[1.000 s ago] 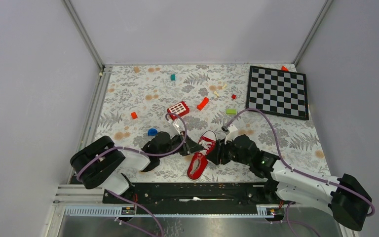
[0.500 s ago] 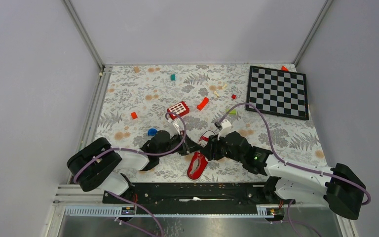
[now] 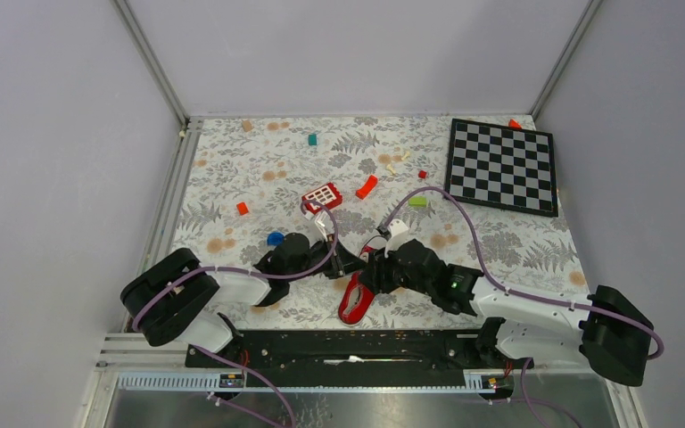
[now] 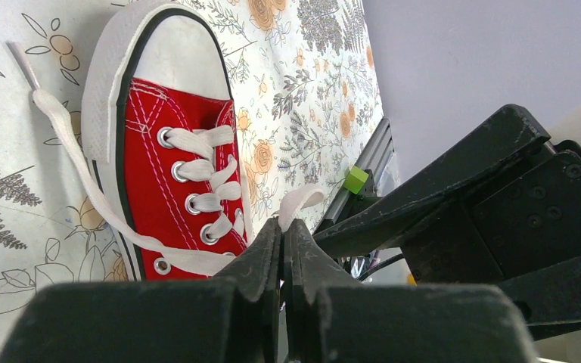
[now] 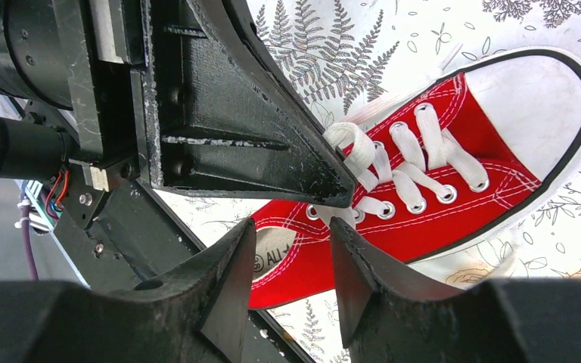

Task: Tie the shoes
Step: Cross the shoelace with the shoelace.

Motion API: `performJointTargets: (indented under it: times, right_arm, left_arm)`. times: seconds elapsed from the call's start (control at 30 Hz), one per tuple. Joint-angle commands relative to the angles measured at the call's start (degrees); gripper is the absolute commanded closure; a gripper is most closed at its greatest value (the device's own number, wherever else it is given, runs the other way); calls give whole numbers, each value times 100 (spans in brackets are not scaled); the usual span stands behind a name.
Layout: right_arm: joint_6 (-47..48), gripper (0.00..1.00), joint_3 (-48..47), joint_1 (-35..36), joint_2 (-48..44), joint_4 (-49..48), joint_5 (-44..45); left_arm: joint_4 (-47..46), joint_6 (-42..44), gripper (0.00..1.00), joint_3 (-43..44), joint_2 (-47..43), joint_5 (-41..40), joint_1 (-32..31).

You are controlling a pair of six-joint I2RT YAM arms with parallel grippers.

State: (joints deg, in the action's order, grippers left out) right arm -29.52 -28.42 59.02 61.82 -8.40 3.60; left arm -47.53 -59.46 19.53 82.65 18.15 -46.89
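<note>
Left gripper [image 4: 282, 225], pressed together, pinches a white lace [image 4: 300, 200]. The red sneaker [image 4: 168, 162] lies just beyond it on the floral desk [image 3: 232, 169]. Right gripper [image 5: 293, 236] is spread above the sneaker's opening. Only the overhead view shows a chessboard [image 3: 502, 166] beyond.

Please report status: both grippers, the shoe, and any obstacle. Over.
Left gripper shut on white lace. Right gripper open over shoe. Shoe untied. Grippers very close together, little room.

One sneaker [image 3: 355, 300], one chessboard [image 3: 502, 166], one floral table [image 3: 232, 169]
</note>
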Motion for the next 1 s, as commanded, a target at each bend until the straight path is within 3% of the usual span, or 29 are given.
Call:
performJointTargets:
  times: [0.0, 0.6, 0.67, 0.87, 0.97]
  right_arm:
    - [179, 52, -316, 68, 132, -50, 130]
    - [314, 53, -276, 75, 426, 37, 343]
    - [366, 56, -256, 74, 364, 81, 427]
    - [493, 81, -252, 74, 275, 223, 597]
    - [534, 81, -289, 75, 330, 236, 628]
  left_arm:
    - [-313, 85, 100, 233, 25, 147, 31]
    - [-292, 95, 100, 219, -5, 135, 31]
    - [-284, 108, 100, 218, -18, 140, 38]
    - [-293, 110, 100, 227, -12, 143, 36]
    - [-292, 110, 100, 227, -21, 146, 31]
